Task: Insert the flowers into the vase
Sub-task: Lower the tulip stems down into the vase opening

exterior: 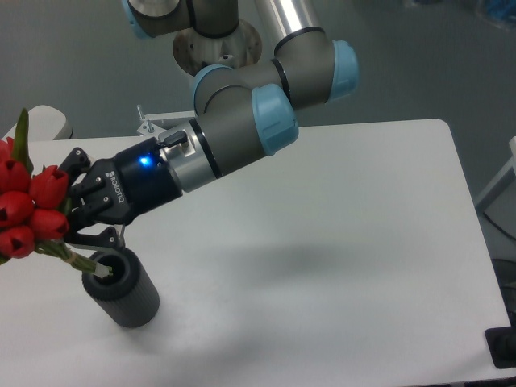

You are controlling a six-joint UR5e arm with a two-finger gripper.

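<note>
The flowers, a bunch of red tulip buds with green leaves, hang tilted at the far left edge, partly cut off by the frame. Their green stems slant down to the right, and the stem ends sit in the mouth of the vase. The vase is a short dark ribbed cylinder standing upright on the white table. My gripper reaches in from the right, just above and left of the vase. Its black fingers are spread around the bunch where buds meet stems and hold it. The buds partly hide the fingertips.
The arm's grey and blue joints stretch from the base at the top centre down to the left. A small metal bracket sits at the table's back edge. A white object lies beyond the table's back left corner.
</note>
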